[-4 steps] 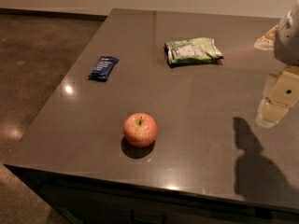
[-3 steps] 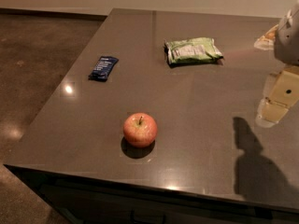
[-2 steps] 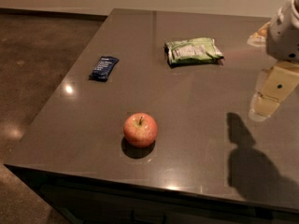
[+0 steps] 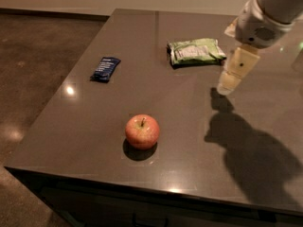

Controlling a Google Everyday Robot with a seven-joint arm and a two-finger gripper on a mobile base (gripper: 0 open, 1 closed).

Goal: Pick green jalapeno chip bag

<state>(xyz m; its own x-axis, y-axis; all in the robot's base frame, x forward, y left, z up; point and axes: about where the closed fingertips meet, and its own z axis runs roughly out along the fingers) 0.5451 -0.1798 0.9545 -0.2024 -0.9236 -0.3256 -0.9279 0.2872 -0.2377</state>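
The green jalapeno chip bag (image 4: 196,51) lies flat on the dark table (image 4: 189,108), toward the far middle. It is light green with a whitish printed panel. My gripper (image 4: 227,85) hangs above the table to the right of the bag and a little nearer to me, apart from the bag. Its cream-coloured finger points down at the table top. Nothing is held in it.
A red apple (image 4: 142,131) stands near the front middle of the table. A small dark-blue wrapped bar (image 4: 105,68) lies at the left. The table's front and left edges drop to a brown floor (image 4: 33,79).
My gripper and arm have moved left and inward over the table, closer to the chip bag. The bag, apple and bar have not moved.
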